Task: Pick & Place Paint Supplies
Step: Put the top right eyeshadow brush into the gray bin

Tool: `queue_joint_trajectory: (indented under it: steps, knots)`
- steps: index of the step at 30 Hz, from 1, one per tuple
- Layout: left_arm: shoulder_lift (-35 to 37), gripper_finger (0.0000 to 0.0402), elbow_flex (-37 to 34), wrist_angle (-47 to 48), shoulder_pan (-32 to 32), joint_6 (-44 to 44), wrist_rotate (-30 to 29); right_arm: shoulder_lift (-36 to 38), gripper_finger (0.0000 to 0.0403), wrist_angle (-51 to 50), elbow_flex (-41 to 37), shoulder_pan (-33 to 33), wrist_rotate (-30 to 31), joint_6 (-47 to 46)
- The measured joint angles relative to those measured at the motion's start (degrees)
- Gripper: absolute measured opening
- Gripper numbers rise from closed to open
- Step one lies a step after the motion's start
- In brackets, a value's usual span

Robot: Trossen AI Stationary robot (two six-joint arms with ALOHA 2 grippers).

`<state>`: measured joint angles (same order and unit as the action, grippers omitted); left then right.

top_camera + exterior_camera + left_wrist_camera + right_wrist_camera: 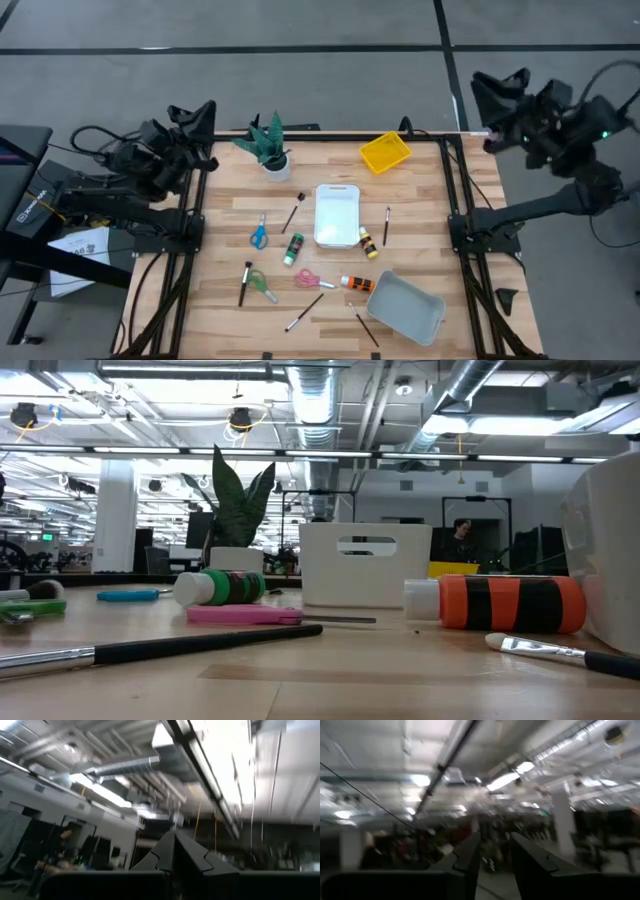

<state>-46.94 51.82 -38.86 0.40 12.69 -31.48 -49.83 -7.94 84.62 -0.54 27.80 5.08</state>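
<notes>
The paint supplies lie flat on the wooden table. In the high view I see blue scissors (pixel 259 235), green scissors (pixel 262 284) and pink scissors (pixel 312 280). There is also a green bottle (pixel 292 249), a yellow bottle (pixel 368 242), an orange bottle (pixel 357 284) and several thin brushes such as one (pixel 293 212) by the white tray. The low view shows the green bottle (pixel 225 587), pink scissors (pixel 245 615) and orange bottle (pixel 500 603) lying on their sides. My left gripper (pixel 195 118) is raised beyond the table's far left corner, shut (pixel 174 851). My right gripper (pixel 502 92) is raised past the far right corner, slightly open (pixel 495 857). Both point into the room.
A white tray (pixel 337 213) sits mid-table, a yellow tray (pixel 385 152) at the far edge and a grey tray (pixel 405 307) near the right front. A potted plant (pixel 268 145) stands far left. A person sits in the room beyond the table.
</notes>
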Motion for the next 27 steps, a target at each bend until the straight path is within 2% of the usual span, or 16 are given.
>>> queue_joint_trajectory:
  steps: [4, 6, 9, 14, 20, 24, 27]
  knots:
    - [-4.5, 0.0060, 8.1, 7.4, 0.9, 5.3, -1.3, -6.0, 0.0149, -17.9, 11.8, 0.0, 12.9, -7.0]
    - [-7.0, 0.0090, 12.3, 10.5, 1.9, 6.6, -1.5, -8.7, 0.0165, -26.8, 16.4, 0.0, 16.0, -10.9]
    - [-10.1, 0.0135, 17.9, 15.9, 4.4, 7.5, -2.1, -11.9, 0.0179, -39.1, 20.4, -0.2, 17.5, -19.6]
    - [-14.5, 0.0192, 20.5, 19.7, 8.3, 4.5, -5.1, -17.1, 0.0179, -57.4, 20.3, -3.6, 17.2, -36.6]
    - [-17.1, 0.0211, 20.5, 24.5, 10.2, -0.3, -5.2, -23.9, 0.0160, -76.9, 14.5, -7.3, 11.5, -57.5]
    - [-17.8, 0.0203, 20.5, 27.5, 10.2, -2.3, -5.1, -28.5, 0.0146, -78.4, 6.9, -7.9, 5.6, -64.0]
    - [-17.7, 0.0195, 20.5, 30.4, 9.9, -4.2, -5.1, -31.2, 0.0137, -75.1, 0.6, -7.8, 1.9, -66.4]
